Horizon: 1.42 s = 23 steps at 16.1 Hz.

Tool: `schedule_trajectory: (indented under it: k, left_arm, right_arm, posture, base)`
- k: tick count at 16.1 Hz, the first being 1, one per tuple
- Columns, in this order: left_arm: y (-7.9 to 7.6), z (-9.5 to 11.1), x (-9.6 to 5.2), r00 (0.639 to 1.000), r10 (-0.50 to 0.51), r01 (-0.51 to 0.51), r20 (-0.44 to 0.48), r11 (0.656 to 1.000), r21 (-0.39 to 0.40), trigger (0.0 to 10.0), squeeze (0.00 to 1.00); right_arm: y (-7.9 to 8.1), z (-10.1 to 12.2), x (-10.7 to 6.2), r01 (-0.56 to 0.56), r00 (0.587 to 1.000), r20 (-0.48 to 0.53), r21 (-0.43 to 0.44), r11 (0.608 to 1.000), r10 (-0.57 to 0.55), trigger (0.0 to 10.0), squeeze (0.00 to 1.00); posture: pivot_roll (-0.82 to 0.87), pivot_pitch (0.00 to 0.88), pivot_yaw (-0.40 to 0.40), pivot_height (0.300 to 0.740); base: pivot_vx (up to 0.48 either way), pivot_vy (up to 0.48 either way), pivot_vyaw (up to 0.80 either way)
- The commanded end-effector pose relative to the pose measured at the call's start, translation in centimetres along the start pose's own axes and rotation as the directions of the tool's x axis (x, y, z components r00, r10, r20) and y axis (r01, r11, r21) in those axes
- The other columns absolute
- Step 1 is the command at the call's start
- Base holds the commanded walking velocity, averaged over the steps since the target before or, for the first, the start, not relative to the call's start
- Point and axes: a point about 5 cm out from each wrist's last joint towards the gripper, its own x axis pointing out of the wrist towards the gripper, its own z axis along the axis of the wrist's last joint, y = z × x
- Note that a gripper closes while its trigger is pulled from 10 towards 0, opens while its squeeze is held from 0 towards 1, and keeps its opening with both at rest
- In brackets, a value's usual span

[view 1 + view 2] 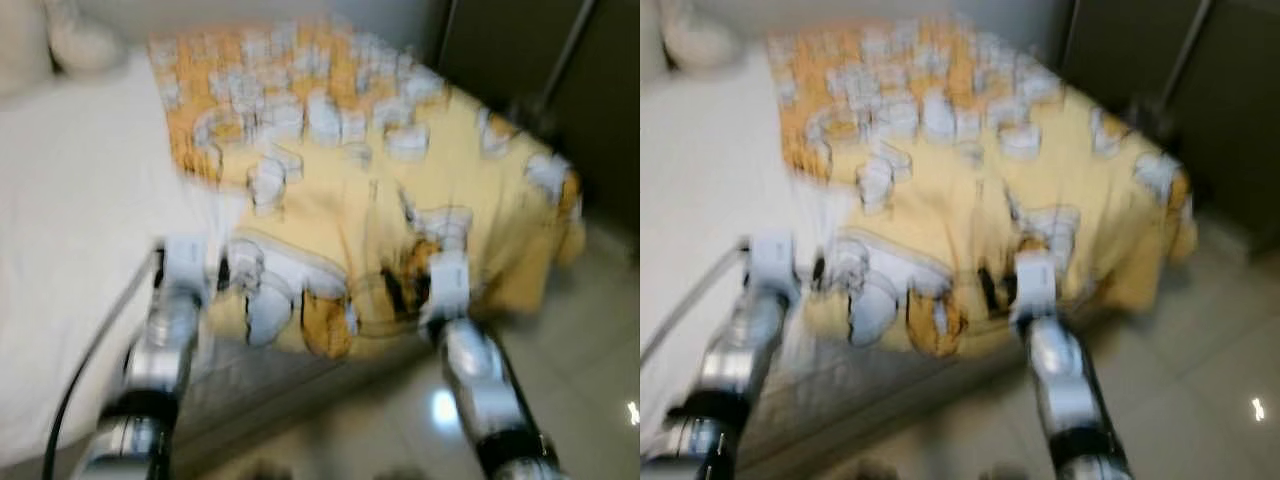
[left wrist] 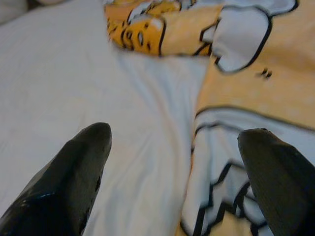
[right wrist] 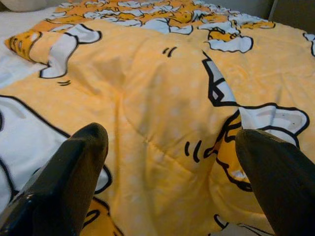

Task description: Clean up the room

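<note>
A yellow quilted blanket printed with white and orange cartoon figures point(image 1: 400, 190) was spread over the bed from the centre toward 1 o'clock in the blurred head views, its near edge draped over the foot of the mattress at about 6 o'clock. A plain white bed sheet point(image 1: 70, 220) was left uncovered at 9 o'clock, and a pale pillow point(image 1: 85, 40) was seen at 11 o'clock. The left gripper point(image 2: 179, 177) was held released, its two black fingers point(image 2: 74, 182) spread wide above the line where the blanket's edge met the white sheet. The right gripper point(image 3: 170, 182) was likewise held released, fingers spread over the yellow blanket near its front edge, nothing grasped. A glossy pale tiled floor point(image 1: 590, 330) was visible at 4 o'clock, and dark cabinet doors point(image 1: 520, 50) at 1 o'clock.
</note>
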Motion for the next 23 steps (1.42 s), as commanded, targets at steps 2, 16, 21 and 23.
schedule_trajectory:
  k: [2,16,21,23]
  left_arm:
    - [-1.3,1.2,0.4,0.996,-0.076,0.075,0.052,0.997,0.017,10.0,0.00]
    - [-3.0,0.6,2.4,0.977,-0.175,0.184,-0.119,0.981,0.062,10.0,0.00]
    - [-3.3,-2.0,1.8,0.958,-0.136,0.165,-0.252,0.981,0.097,10.0,0.00]
    - [-3.9,-1.7,1.9,0.959,-0.144,0.163,-0.243,0.985,0.059,10.0,0.00]
  right_arm:
    - [-0.8,0.1,-0.3,0.012,1.000,0.006,-0.009,1.000,-0.012,10.0,0.00]
    - [-1.4,-1.3,-2.7,0.023,0.999,-0.030,-0.021,1.000,-0.024,10.0,0.00]
    - [-1.9,-1.8,-5.1,0.037,0.997,-0.064,-0.032,0.999,-0.039,10.0,0.00]
    - [-1.9,-1.9,-6.6,0.021,0.997,-0.079,-0.046,0.999,-0.025,10.0,0.00]
  posture:
    - [-0.17,0.000,0.046,0.714]
    - [-0.22,0.000,0.048,0.714]
    - [-0.29,0.063,0.031,0.714]
    - [-0.32,0.095,0.011,0.714]
  base:
    - [0.000,0.000,0.00]
    - [0.171,0.065,0.00]
    - [0.000,0.000,0.00]
    - [0.000,0.000,0.00]
